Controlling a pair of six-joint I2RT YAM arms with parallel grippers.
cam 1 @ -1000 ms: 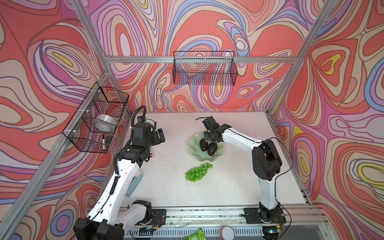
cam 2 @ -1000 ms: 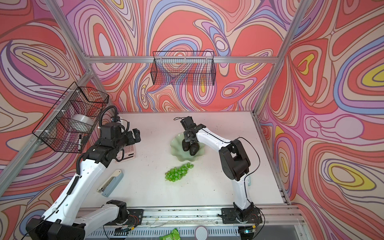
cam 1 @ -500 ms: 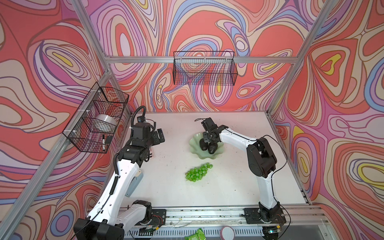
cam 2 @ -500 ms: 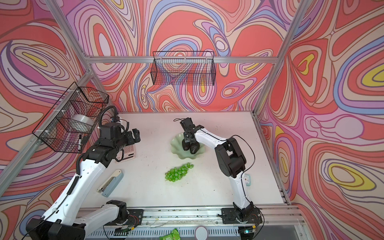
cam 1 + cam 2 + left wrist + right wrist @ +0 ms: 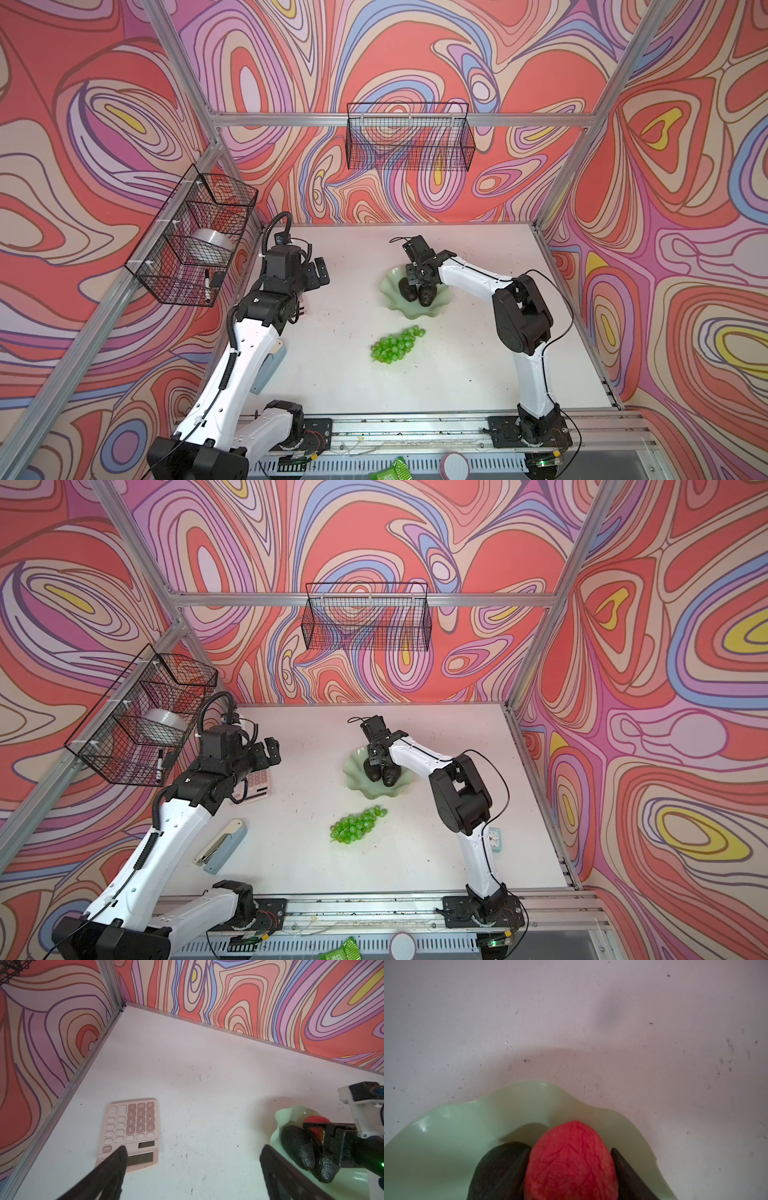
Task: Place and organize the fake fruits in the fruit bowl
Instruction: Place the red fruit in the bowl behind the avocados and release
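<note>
At left, the left gripper [image 5: 193, 1148] hangs spread wide and empty above the counter [image 5: 332, 332], seemingly keeping clear. In the middle, 1 bunch of grapes [image 5: 397, 345] lies outside the fruit bowl [image 5: 415, 312]. Further right, the right gripper [image 5: 571, 1150] grasps 1 apple [image 5: 571, 1167] low inside the bowl beside 2 avocados [image 5: 427, 294], likely to set it down.
</note>
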